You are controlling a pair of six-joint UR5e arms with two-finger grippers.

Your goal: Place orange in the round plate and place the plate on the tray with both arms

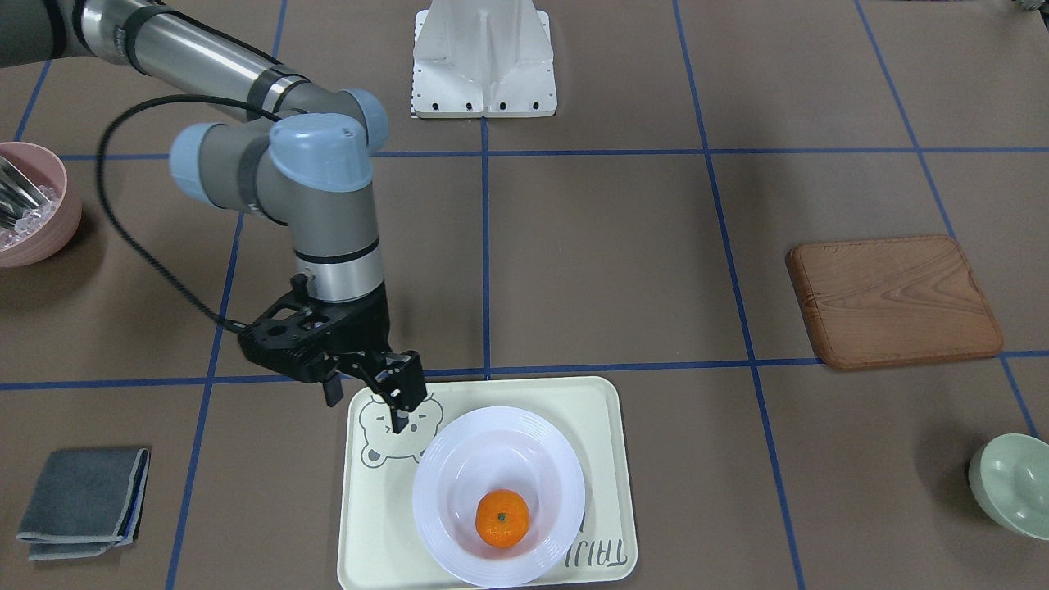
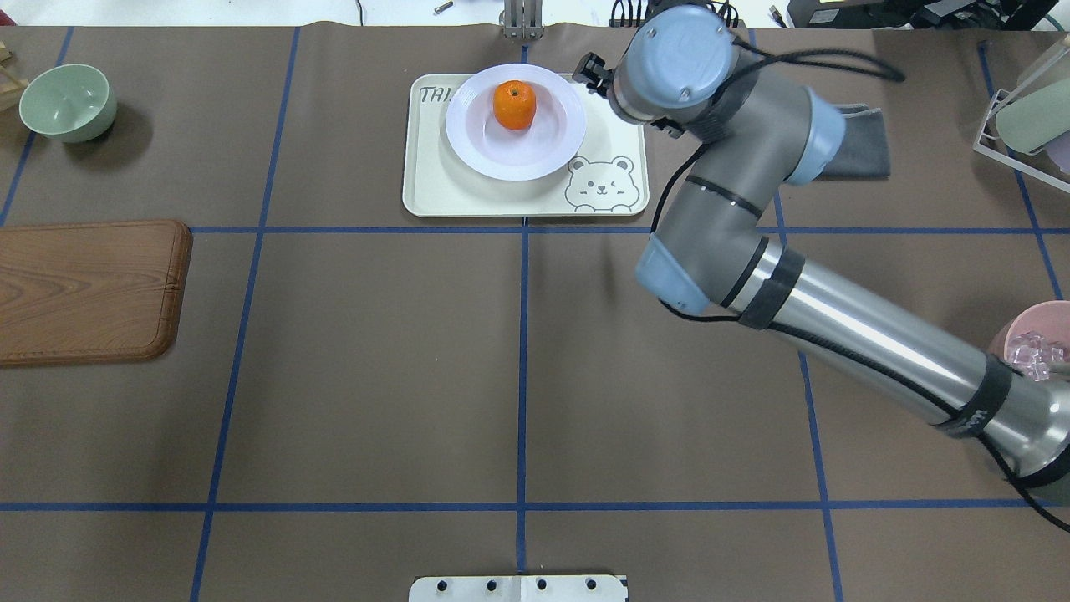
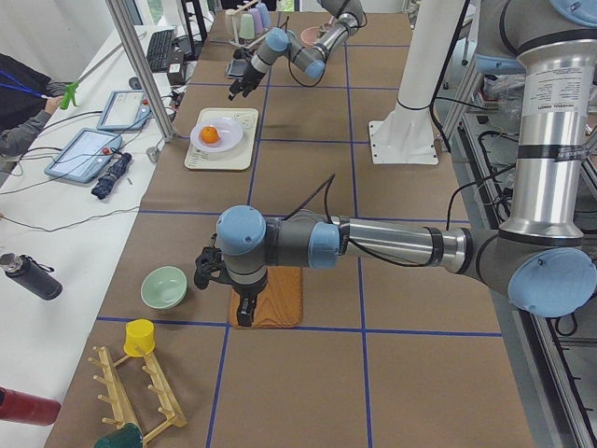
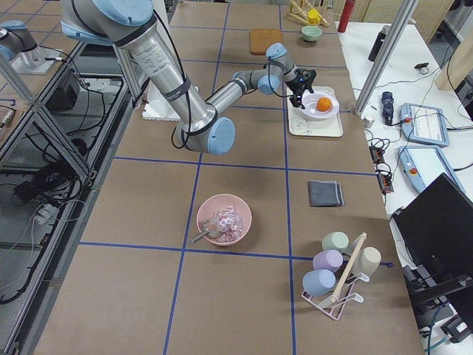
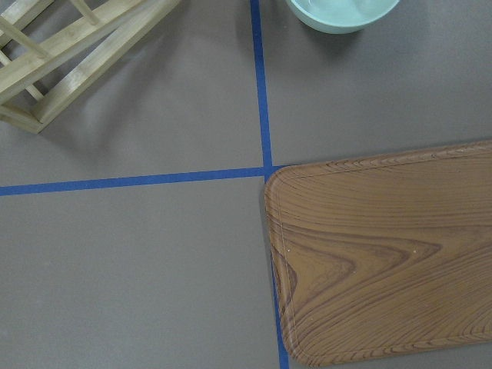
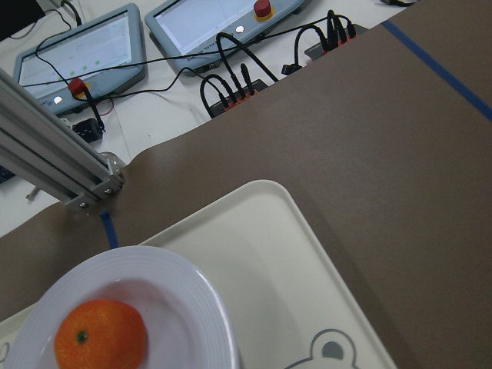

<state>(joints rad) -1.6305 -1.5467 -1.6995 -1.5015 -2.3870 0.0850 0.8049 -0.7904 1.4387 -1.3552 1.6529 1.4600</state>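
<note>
overhead exterior: bright orange (image 2: 513, 104) sits in glossy white round plate (image 2: 473, 135).

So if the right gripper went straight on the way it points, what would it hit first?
Probably the tray, at the bear drawing just beside the plate. The right gripper points down there, though depth is unclear, so it might clip the rim.
</note>
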